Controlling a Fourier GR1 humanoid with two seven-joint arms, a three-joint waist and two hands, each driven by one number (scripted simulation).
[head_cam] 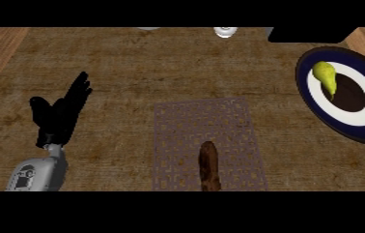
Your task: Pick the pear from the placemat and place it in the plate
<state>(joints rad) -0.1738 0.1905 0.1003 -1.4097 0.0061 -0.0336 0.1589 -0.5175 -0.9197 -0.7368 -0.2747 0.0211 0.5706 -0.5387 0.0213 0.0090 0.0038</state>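
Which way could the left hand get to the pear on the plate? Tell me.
Probably none as things stand: the left hand rests open at the far left, while the pear lies on the plate at the far right, across the placemat.

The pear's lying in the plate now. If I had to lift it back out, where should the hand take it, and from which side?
Probably from above, fingers closing across the pear at its wide upper end. It lies on its side on the plate, tapering towards the dark centre, and the narrow tip offers less to hold. The left hand rests open far across the counter; the right hand is out of view.

No legible text, labels, nos. or signs anywhere in view.
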